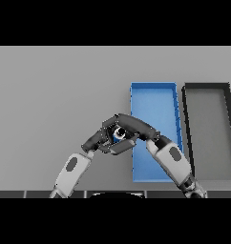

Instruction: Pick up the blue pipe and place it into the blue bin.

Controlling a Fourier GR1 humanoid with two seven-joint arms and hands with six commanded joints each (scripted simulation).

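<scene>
Pipe (pixel 119 134): small blue piece, mostly hidden, just left of bin (pixel 153 97), at its left wall. Right hand (pixel 131 126) curled round pipe, grasping it. Left hand (pixel 94 141) close beside, left of pipe; cannot tell whether it holds anything. Dark tray (pixel 208 86) right of bin. Step, judged: pick-up underway. Next: lift pipe, carry right over bin wall, release inside.

Bins: two — one blue bin (pixel 153 102), one black bin (pixel 208 133) just beside it. Blue pipe (pixel 119 135): one, at the blue bin's left edge. Hands: two.
</scene>
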